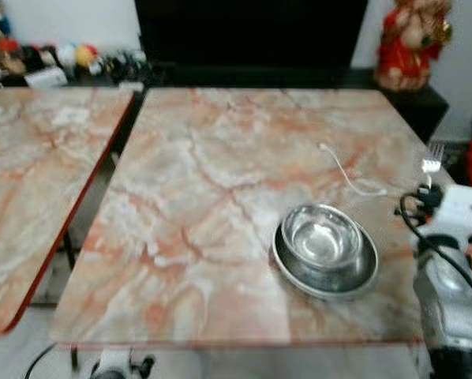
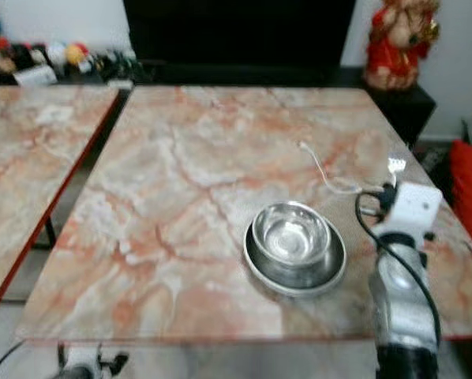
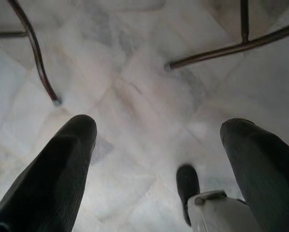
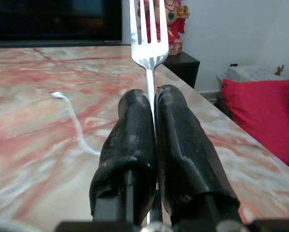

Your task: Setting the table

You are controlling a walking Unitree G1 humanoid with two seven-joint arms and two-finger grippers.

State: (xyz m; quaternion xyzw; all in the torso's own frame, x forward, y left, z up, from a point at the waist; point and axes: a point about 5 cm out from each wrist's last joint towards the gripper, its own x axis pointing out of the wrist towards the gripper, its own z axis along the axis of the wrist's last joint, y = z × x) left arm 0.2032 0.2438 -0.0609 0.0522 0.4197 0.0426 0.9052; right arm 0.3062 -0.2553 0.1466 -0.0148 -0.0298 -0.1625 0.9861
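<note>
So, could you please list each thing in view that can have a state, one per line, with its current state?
Fork: clamped between the fingers of the right tool, tines pointing forward, raised over the table.
Right tool: shut on the fork.
Left tool: open, hanging over the floor.
Steel bowl: upright, empty, sitting in the steel plate.
Steel plate: flat on the table, under the bowl.
White cable: lying loose on the table.

Broad bare stretches of the pink-veined marble worktop lie open; a steel bowl nested in a steel dish and, apparently, a thin white cord obstruct its right side.
</note>
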